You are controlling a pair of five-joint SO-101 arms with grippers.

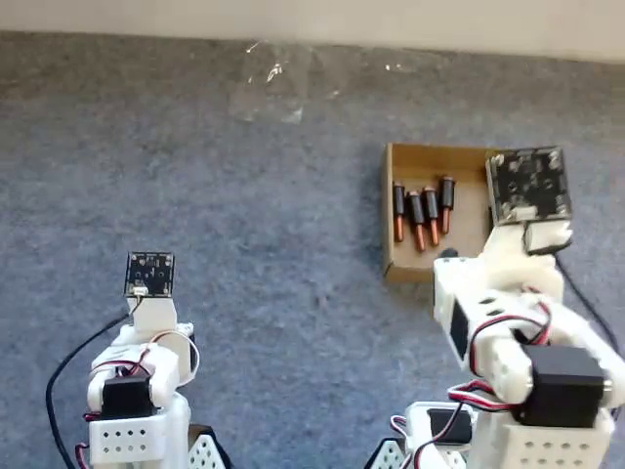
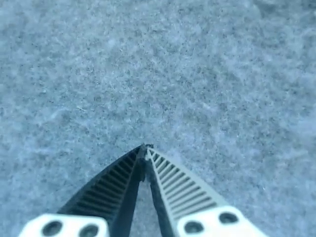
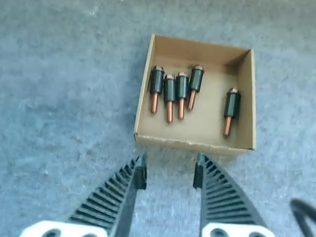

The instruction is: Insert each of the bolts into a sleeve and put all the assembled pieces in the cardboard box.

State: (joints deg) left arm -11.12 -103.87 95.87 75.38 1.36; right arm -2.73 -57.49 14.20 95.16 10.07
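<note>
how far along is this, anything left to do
Done: five assembled pieces lie in the cardboard box, four in a row, one apart. In hand: nothing; the right gripper is open near the box, the left gripper shut over carpet. Left: seemingly nothing; the job looks finished.

High view looks down; right wrist shares cardboard box (image 1: pixel 435 152).

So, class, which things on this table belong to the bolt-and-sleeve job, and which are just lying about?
Job in hand:
cardboard box
five bolts in sleeves, lying inside the box

Just lying about:
crumpled clear plastic near the table's far edge
</note>
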